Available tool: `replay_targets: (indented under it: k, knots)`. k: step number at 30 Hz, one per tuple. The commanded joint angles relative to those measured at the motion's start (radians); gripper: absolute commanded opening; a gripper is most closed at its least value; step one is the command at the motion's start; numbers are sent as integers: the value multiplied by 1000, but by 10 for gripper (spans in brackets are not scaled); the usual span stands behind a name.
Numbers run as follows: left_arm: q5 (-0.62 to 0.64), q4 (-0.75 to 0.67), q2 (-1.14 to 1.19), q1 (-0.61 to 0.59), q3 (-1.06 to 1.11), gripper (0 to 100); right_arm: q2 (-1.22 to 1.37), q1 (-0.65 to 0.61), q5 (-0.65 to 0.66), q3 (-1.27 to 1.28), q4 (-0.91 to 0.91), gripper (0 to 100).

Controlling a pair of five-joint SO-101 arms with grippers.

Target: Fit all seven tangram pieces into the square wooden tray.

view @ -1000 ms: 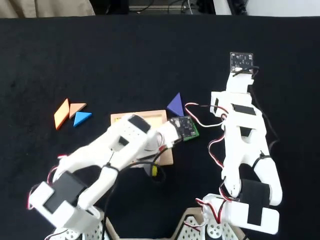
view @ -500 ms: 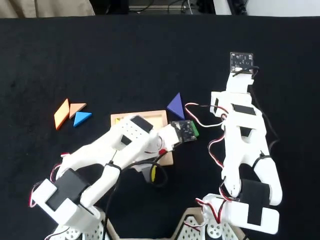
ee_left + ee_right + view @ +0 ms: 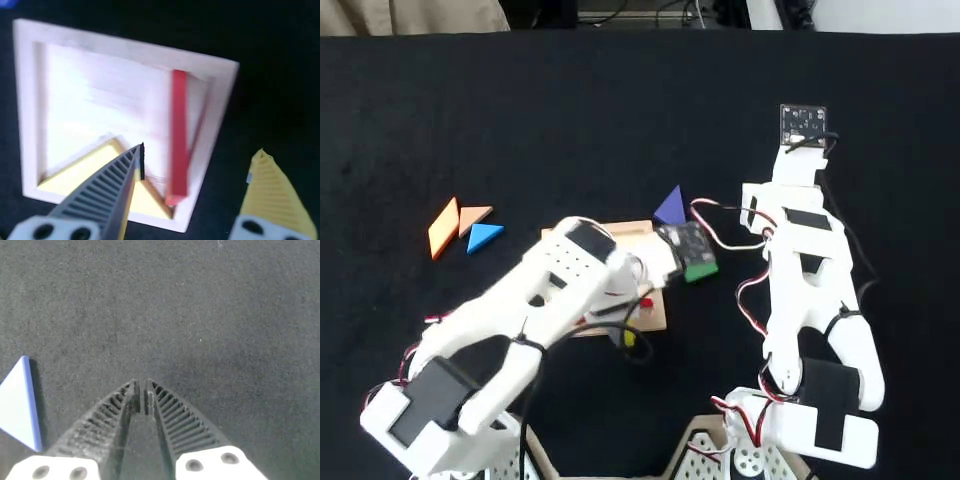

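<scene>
Now: red piece leaning between wide left jaws

Left gripper (image 3: 200,150) is hovering spread wide over the wooden tray (image 3: 30,100). The red piece (image 3: 179,135) is leaning on edge along one tray wall, between the jaws, beside the yellow triangle (image 3: 85,172); bare floor is lying open alongside. Right gripper (image 3: 141,390), pinched closed, is hanging near the purple triangle (image 3: 17,400).

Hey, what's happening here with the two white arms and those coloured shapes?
Two robot arms are working on a tangram puzzle. The left hand hovers open over the wooden tray. In the tray, a yellow triangle lies flat along one side and a red piece stands on edge along another, not seated. The right hand is shut above the black cloth, near a purple triangle. Three more pieces, orange, tan and blue, wait off to the side.
</scene>
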Motion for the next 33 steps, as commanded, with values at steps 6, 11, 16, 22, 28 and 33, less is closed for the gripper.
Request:
replay_targets:
  k: [6, 11, 16, 22, 28, 33]
  knots:
    - [-100, -25, -40, -177, -116, 332, -39, 11, -8, -7, -17, 32]
    - [-129, -25, -40, -219, -171, 332, -39, 2, -8, -7, -17, 32]
    - [-91, -23, -41, -213, -234, 332, -39, -2, -8, -7, -17, 32]
    - [41, -100, -2, -217, -288, 332, -39, -2, -8, -5, -17, 32]
    - [71, -285, 184, -254, -193, 332, -39, -2, -8, -5, -17, 32]
    - [71, -285, 164, -246, -133, 332, -39, -2, -8, -7, -17, 32]
